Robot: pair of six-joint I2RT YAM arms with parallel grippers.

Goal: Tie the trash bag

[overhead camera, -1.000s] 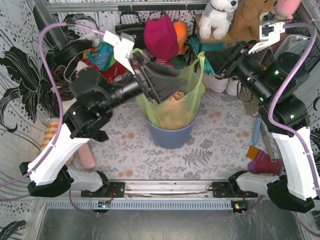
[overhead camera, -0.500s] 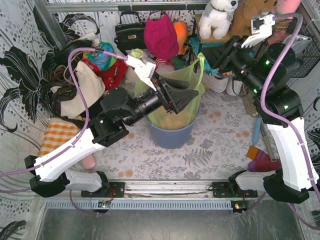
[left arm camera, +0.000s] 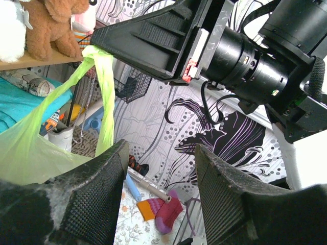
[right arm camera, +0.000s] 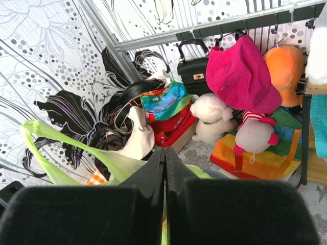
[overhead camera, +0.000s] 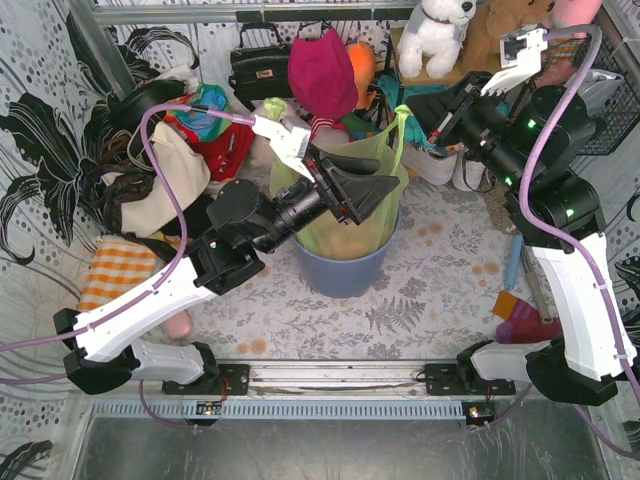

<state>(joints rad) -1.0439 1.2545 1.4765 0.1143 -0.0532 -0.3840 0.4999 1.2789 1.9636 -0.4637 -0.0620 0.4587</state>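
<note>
In the top view, the thin translucent light-green plastic trash bag point(overhead camera: 388, 170) stands in the round blue-grey plastic bin point(overhead camera: 345, 270) at the middle of the patterned table point(overhead camera: 440, 290), with crumpled brown paper point(overhead camera: 345, 240) showing through its wall. The left hand point(overhead camera: 385, 198) hangs over the bag's mouth, its fingers apart and holding nothing. The right hand point(overhead camera: 412, 103) sits at the bag's right handle loop point(overhead camera: 402, 125), which is drawn up taut.

In the left wrist view, the two textured black fingers point(left arm camera: 97, 189) are spread wide with only air between them. Beyond them the green loop rises to the tip of the right hand and ends there.

In the right wrist view, the fingers point(right arm camera: 138, 204) are pressed together with a sliver of green in the seam, so this hand looks clamped on the bag. The other handle loop point(right arm camera: 38, 135) juts up at the left, free.

The film looks light, limp and slippery, and would likely stretch or tear under a hard tug; the paper adds little weight. The loops are the best holds, pinched low where the plastic gathers thick, and the free loop suits the left hand
</note>
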